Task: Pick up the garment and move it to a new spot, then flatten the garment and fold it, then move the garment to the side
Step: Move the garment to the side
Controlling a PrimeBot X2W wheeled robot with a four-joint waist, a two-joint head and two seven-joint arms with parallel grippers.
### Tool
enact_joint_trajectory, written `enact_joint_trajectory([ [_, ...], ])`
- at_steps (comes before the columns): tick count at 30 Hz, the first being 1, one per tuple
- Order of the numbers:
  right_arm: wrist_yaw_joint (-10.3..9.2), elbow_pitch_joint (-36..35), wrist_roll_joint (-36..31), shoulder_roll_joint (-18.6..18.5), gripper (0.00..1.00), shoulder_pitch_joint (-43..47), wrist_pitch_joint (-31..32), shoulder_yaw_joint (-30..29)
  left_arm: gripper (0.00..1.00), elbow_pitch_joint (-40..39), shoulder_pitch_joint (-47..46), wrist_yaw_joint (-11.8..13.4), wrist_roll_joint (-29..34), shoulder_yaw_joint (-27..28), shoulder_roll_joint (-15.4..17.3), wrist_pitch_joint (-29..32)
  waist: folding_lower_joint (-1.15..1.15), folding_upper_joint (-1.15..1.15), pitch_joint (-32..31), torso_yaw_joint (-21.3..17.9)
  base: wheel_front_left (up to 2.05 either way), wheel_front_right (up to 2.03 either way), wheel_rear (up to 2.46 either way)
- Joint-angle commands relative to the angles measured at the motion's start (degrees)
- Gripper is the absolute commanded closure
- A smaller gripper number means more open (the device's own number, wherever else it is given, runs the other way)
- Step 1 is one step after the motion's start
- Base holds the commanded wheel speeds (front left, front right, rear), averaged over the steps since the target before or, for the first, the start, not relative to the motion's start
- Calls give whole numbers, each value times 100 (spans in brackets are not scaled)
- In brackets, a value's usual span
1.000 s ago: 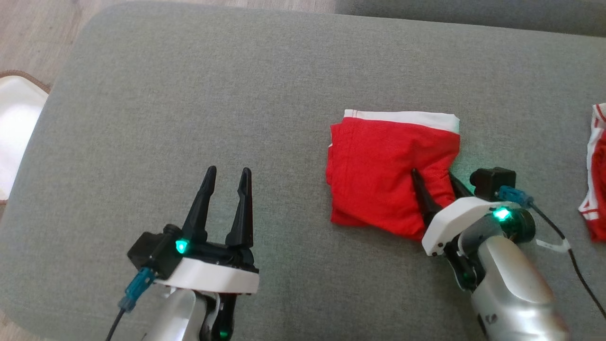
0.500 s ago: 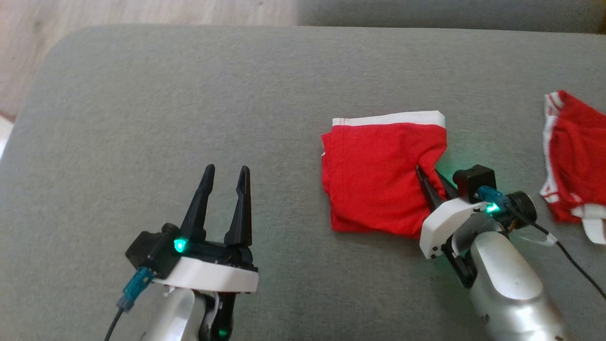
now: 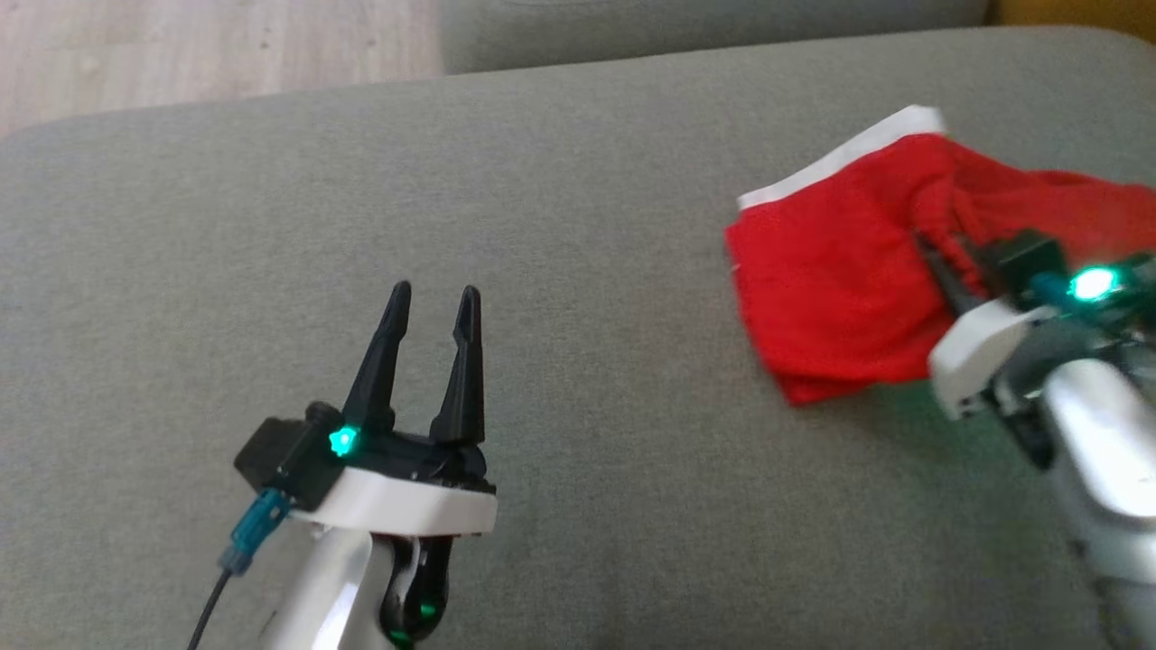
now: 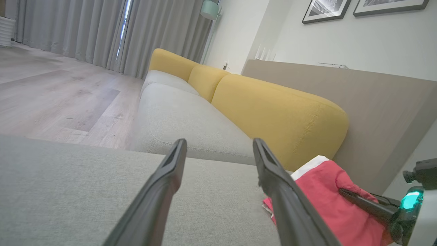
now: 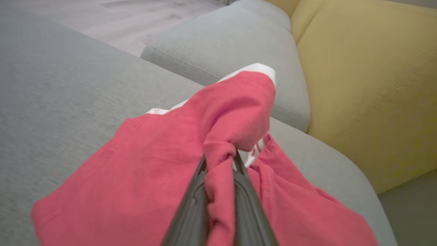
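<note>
Right wrist view: the red garment (image 5: 136, 177) is soft, light and floppy. A bunched fold of it is pinched tight in the right gripper (image 5: 220, 162). The rest sags over the right side of the grey cushion (image 5: 51, 85). Its white band (image 5: 259, 68) looks like a firmer place to grab. The left gripper (image 3: 432, 302) is spread wide, holds nothing, and is well apart from the garment.

Home living room, yellow-backed sofa (image 4: 273, 112), grey curtains (image 4: 68, 30), framed pictures (image 4: 326, 10)

Grey fabric cushion (image 3: 587, 226) carries a red garment (image 3: 831, 298) with white waistband (image 3: 835, 161).
</note>
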Motion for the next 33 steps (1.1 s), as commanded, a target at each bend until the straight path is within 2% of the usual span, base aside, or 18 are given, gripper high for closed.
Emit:
enact_joint_trajectory([
  [1,-4,-279,218,-368,100,-222,81,190,0,-213,-309,20,-5,129,15,-54,1,0,131,-119,0,0,0],
  [5,-4,-330,669,-1020,100,-373,269,340,0,-221,-411,20,-15,86,15,-54,1,0,298,-171,0,0,0],
  [6,-4,-282,1028,-1281,100,-442,377,379,0,-224,-467,16,-17,75,15,-54,1,0,396,-173,0,0,0],
  [9,-4,-170,1298,-1747,100,-582,512,487,0,-211,-542,-1,-13,65,15,-54,1,0,540,-162,0,0,0],
  [10,-4,-170,1298,-1747,100,-582,512,487,0,-211,-542,-1,-13,65,15,-54,1,0,540,-162,0,0,0],
  [15,-4,210,1358,-2238,100,-786,627,584,0,-133,-609,-34,-7,90,15,-54,1,0,701,-139,0,0,0],
  [19,-4,586,1288,-2382,100,-910,657,666,0,-116,-654,-56,7,85,15,-54,1,0,800,-102,0,0,0],
  [27,-4,1202,929,-2434,100,-1179,562,631,0,-68,-757,-92,66,121,15,-54,1,0,998,-8,0,0,0],
  [33,-4,1619,619,-2318,100,-1349,468,411,0,-36,-751,-116,101,144,15,-54,1,0,1035,21,0,0,0],
])
